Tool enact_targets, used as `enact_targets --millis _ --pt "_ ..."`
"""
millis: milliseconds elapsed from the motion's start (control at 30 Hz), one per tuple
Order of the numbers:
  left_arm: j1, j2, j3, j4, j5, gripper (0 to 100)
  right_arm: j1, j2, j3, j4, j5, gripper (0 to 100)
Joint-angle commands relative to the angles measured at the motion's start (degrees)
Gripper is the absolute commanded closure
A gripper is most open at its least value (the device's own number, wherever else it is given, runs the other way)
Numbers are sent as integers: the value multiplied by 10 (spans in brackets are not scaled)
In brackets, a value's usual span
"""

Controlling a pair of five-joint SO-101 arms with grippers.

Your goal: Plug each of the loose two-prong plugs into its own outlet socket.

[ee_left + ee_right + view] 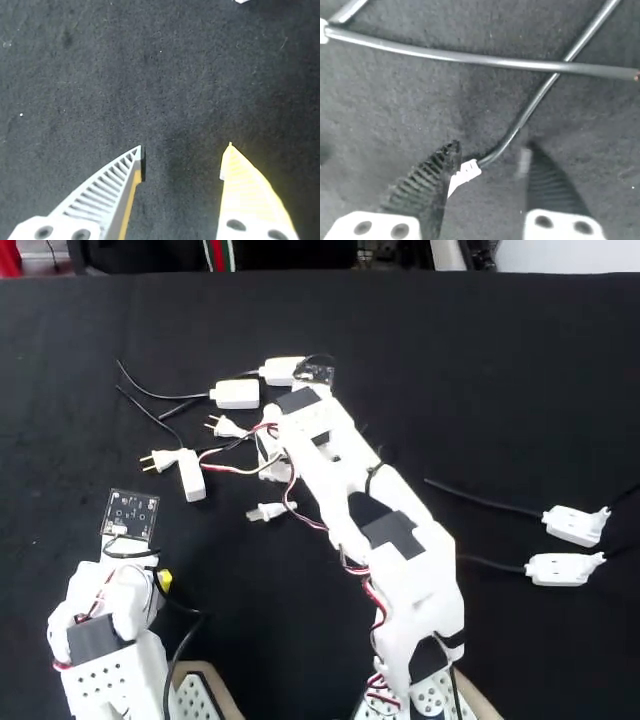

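Hovering over the black table (150, 75), the left fingers (107, 192) are held spread; the right fingers (422, 182) are spread too, a white plug (466, 172) seen against one.

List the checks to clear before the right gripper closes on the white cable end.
1. Right gripper open: ok.
2. Cable end between the fingers: ok, though off centre, beside one finger.
3. Crossing cable clear of the fingertips: ok, it lies beyond them.
4. Which way the cable end faces: toward the finger beside it.
5. Left gripper out of the way: ok, open over bare cloth.
6. Plug seated: not ok, lying loose.
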Motion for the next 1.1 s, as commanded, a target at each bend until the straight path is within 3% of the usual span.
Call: enact_targets --millis 0,200,367,633,900,1067 --pt "-6 -3 -5 5 -4 747 8 -4 -2 -10 -3 958" --pt "-6 -3 -5 5 -4 747 27 34 -9 12 8 956" --pt "-6 -3 -5 5 -4 747 59 39 -86 97 26 950" --pt "-6 -3 -5 5 -4 747 81 44 -225 222 26 703" --pt "-6 -3 -5 5 -4 747 75 61 -84 55 -2 695" --pt "-6 -3 -5 5 -4 747 75 84 -95 46 0 695"
